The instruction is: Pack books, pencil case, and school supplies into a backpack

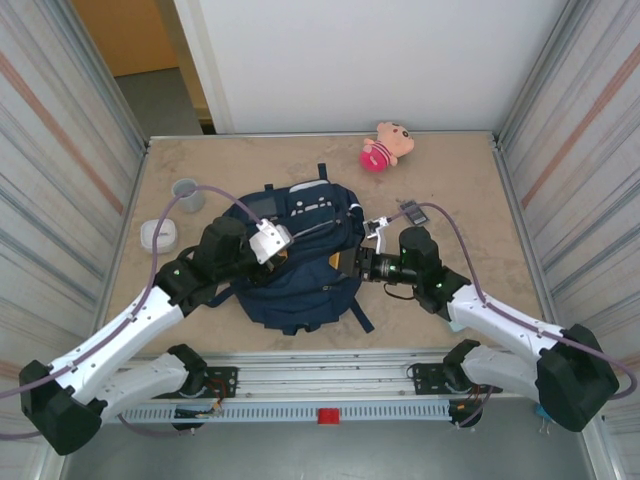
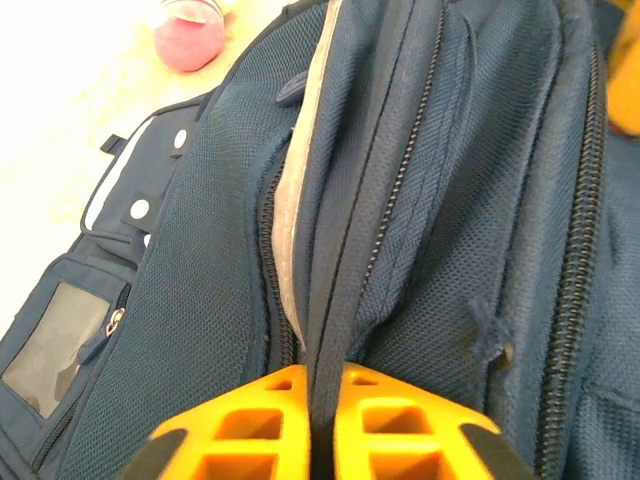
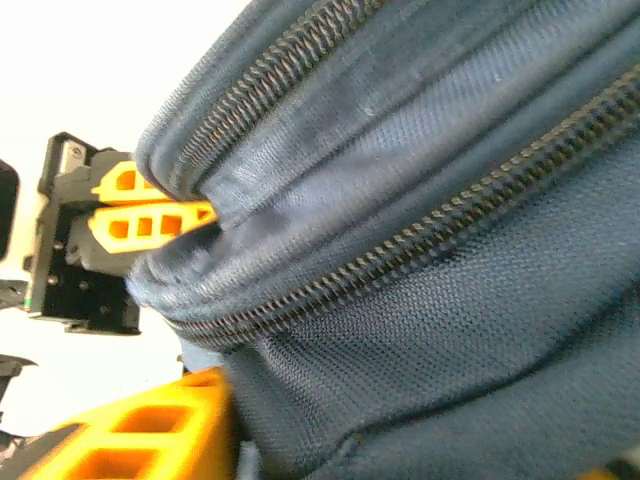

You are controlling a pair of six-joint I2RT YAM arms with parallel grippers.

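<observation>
Mid counter (image 1: pixel 230 160), top view: backpack (image 1: pixel 300 290) lies flat, left end effector (image 1: pixel 272 240) on upper panel, right end effector (image 1: pixel 352 262) at right flank.
Left wrist: orange fingers (image 2: pixel 240 425) narrow, pinching backpack fold beside zipper (image 2: pixel 400 190).
Right wrist: own fingers straddle backpack side; clamped or not, cannot tell.
Judgement: fabric soft, limp, light; take hold at zipper edge or seam, not loose panel.

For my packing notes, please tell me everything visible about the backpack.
The backpack is navy woven fabric with dark zippers, thin white trim, white studs and a clear window pocket. It lies on the table between the arms, straps trailing. The left gripper pinches a fold in its jaws; the right gripper meets its right edge.
</observation>
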